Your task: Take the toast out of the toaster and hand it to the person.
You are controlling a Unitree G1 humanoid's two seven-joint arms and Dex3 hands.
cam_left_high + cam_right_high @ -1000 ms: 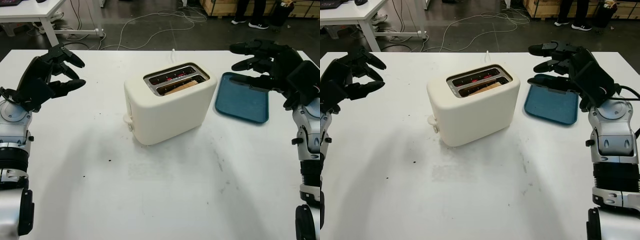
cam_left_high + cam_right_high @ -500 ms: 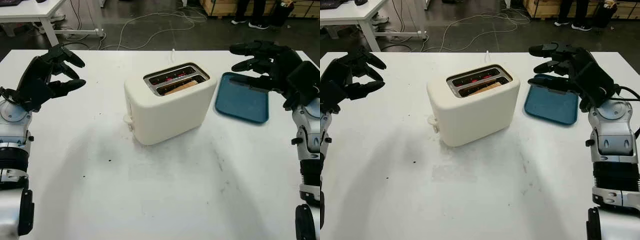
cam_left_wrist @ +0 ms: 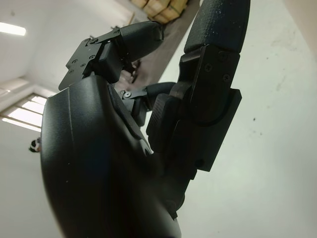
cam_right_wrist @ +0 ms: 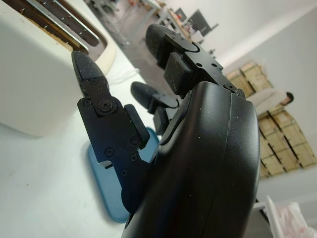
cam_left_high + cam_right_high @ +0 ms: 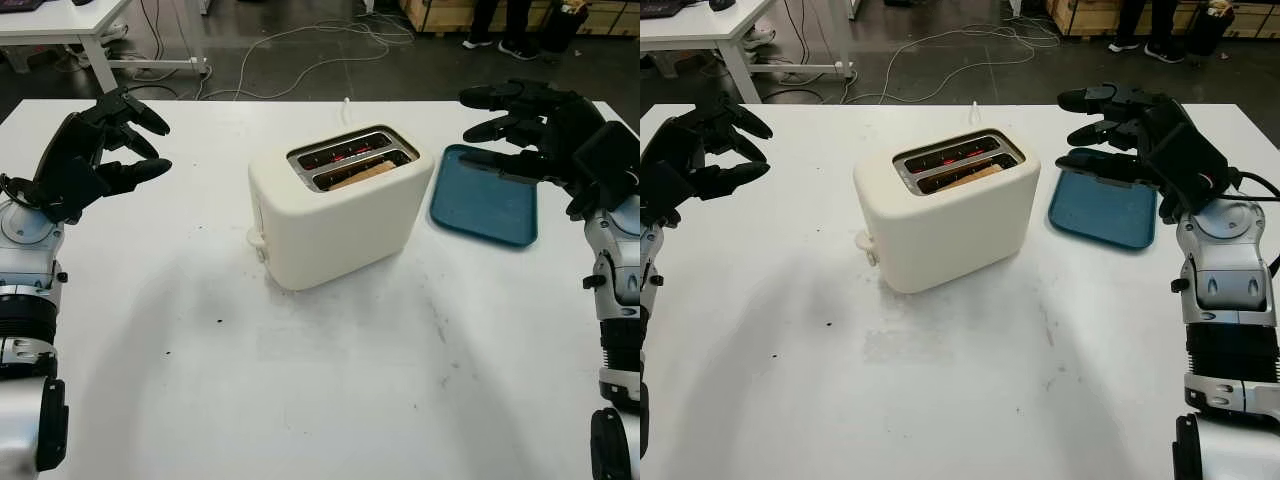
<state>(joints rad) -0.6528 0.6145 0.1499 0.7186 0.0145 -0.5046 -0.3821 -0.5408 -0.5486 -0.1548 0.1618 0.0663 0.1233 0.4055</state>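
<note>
Sitting in the toaster [image 5: 340,205], the toast [image 5: 362,175] waits; the left hand [image 5: 95,150] and right hand [image 5: 535,125] hover open, holding nothing.

The toaster [image 5: 338,208] is cream, with dark slots that glow red inside, and the toast [image 5: 362,175] in the nearer slot is light brown. The tray [image 5: 485,200] near the table's right edge is teal blue. The table [image 5: 300,380] is white, flecked with small dark specks. Both the left hand [image 5: 95,150] and the right hand [image 5: 535,125] are black, on silver-grey arms. The floor [image 5: 300,60] beyond the table's far edge is dark grey, crossed by pale cables.
</note>
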